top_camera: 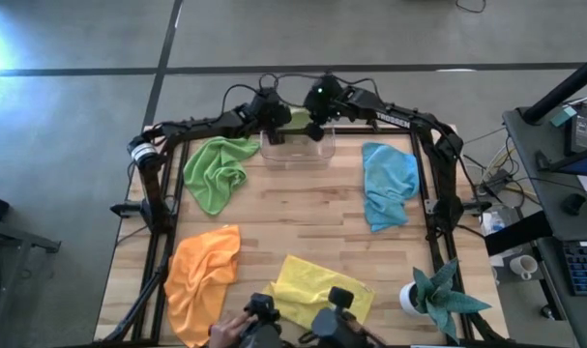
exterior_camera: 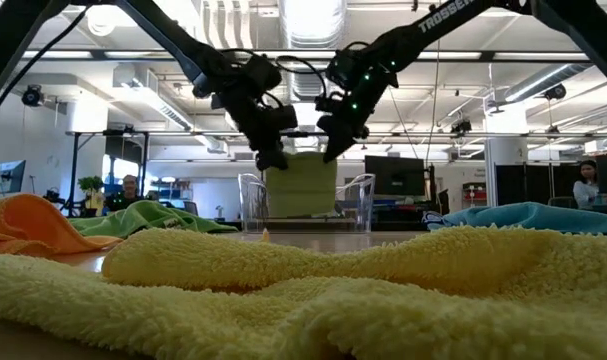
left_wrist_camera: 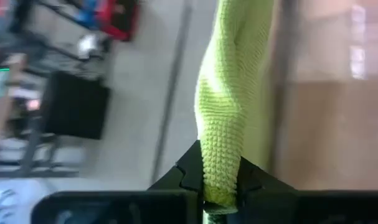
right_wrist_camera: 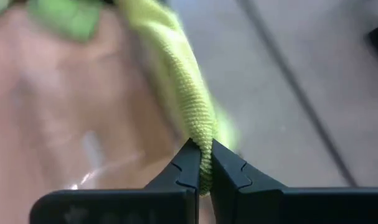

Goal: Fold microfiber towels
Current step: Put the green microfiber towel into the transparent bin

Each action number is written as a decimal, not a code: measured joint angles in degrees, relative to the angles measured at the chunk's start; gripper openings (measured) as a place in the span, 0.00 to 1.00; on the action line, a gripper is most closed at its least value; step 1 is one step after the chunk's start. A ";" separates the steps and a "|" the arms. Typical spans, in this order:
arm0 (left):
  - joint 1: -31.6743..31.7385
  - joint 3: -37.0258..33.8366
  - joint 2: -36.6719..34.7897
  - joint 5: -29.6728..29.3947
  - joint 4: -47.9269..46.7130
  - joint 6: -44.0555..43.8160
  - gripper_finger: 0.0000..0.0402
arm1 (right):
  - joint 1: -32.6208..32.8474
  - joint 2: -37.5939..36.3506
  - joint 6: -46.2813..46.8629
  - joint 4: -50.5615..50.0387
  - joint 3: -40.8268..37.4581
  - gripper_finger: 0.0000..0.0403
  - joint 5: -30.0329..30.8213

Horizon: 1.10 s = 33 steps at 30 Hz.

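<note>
A folded lime green towel [exterior_camera: 301, 185] hangs between my two grippers beyond a clear plastic bin [top_camera: 298, 148] at the table's far edge. Its lower part hangs down outside the bin's far side. My left gripper [top_camera: 272, 124] is shut on the towel's left top end, and my right gripper [top_camera: 314, 128] is shut on its right top end. A second lime green towel [top_camera: 218, 172], a light blue one [top_camera: 388, 182], an orange one [top_camera: 202, 269] and a yellow one [top_camera: 317, 288] lie crumpled on the wooden table. My left gripper pinches the towel's folded top edge [left_wrist_camera: 218, 177] between its two fingers, at the towel's left corner, coming from above. Several layers show. The towel hangs below the fingers. My right gripper pinches the folded top edge [right_wrist_camera: 202, 149] between its two fingers, at the right corner, from above. The towel hangs below it.
A teal spiky plant in a white pot [top_camera: 438, 295] stands at the near right corner. Dark camera gear [top_camera: 337, 319] and a person's hand [top_camera: 223, 333] show at the near edge. Bare wood [top_camera: 293, 213] lies at the table's middle.
</note>
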 joint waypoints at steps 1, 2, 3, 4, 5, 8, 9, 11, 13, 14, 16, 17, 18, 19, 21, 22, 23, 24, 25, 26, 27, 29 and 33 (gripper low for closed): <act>-0.08 0.00 -0.03 1.22 -1.92 -0.20 0.03 | 0.11 0.04 -0.05 -1.98 0.00 0.03 -1.40; -0.22 -0.07 -0.03 2.42 -3.69 -0.31 0.03 | 0.25 0.04 -0.03 -3.62 0.00 0.03 -2.89; -0.40 -0.18 -0.03 3.58 -5.40 -0.33 0.03 | 0.34 0.04 -0.03 -4.83 0.00 0.03 -4.11; -0.51 -0.26 -0.03 4.45 -6.68 -0.32 0.03 | 0.41 0.04 -0.02 -5.85 0.00 0.03 -4.79; -0.77 -0.26 -0.03 4.77 -7.44 -0.35 0.03 | 0.54 0.04 -0.01 -6.83 0.00 0.03 -4.95; -1.25 -0.26 -0.10 4.83 -8.35 -0.35 0.03 | 0.82 0.02 0.22 -8.65 0.00 0.03 -6.25; -1.38 -0.26 -0.10 4.88 -8.38 -0.35 0.03 | 0.86 0.02 0.58 -9.27 0.00 0.03 -7.58; -1.77 -0.26 -0.12 5.81 -8.78 -0.35 0.03 | 0.87 0.02 0.95 -10.76 0.00 0.03 -9.68; -2.20 -0.33 -0.12 6.90 -9.27 -0.36 0.03 | 0.86 0.02 0.98 -11.90 -0.06 0.03 -10.09; -2.38 -0.35 -0.12 7.33 -9.75 -0.37 0.03 | 0.94 0.02 0.94 -11.89 -0.27 0.03 -10.09; -2.63 -0.35 -0.12 8.11 -10.84 -0.41 0.03 | 0.99 0.02 0.56 -11.72 -0.83 0.03 -10.08; -2.79 -0.35 -0.12 8.17 -11.30 -0.46 0.03 | 1.00 0.03 0.22 -11.50 -1.18 0.03 -10.11; -2.94 -0.35 -0.12 8.23 -11.85 -0.44 0.03 | 1.02 0.02 0.02 -11.12 -1.59 0.03 -10.18; -3.04 -0.37 -0.12 8.35 -12.40 -0.45 0.03 | 1.02 0.04 -0.02 -10.67 -2.00 0.03 -10.22; -3.17 -0.39 -0.12 8.66 -13.08 -0.44 0.03 | 0.99 0.04 -0.06 -10.24 -2.67 0.03 -10.27; -3.25 -0.39 -0.12 8.68 -13.33 -0.40 0.03 | 1.02 0.04 -0.17 -10.15 -3.00 0.03 -10.38; -3.31 -0.39 -0.18 8.69 -13.46 -0.15 0.03 | 1.04 0.04 -0.37 -10.17 -3.22 0.03 -10.40; -3.35 -0.39 -0.25 8.70 -13.50 0.08 0.03 | 1.04 0.04 -0.55 -10.15 -3.39 0.03 -10.41; -3.45 -0.39 -0.32 8.69 -13.32 0.13 0.03 | 1.04 0.04 -0.62 -10.15 -3.49 0.03 -10.40; -3.45 -0.34 -0.41 8.67 -13.25 0.15 0.03 | 1.04 0.04 -0.62 -10.13 -3.54 0.03 -10.37; -3.45 -0.16 -0.65 8.63 -13.47 0.15 0.03 | 1.04 0.04 -0.62 -9.99 -3.56 0.03 -10.36; -3.59 0.49 -1.33 8.09 -13.72 0.17 0.03 | 1.02 0.04 -0.19 -9.46 -3.56 0.03 -10.16; -4.06 0.83 -3.51 7.78 -13.89 0.13 0.03 | 0.97 0.04 0.67 -8.46 -3.58 0.03 -9.98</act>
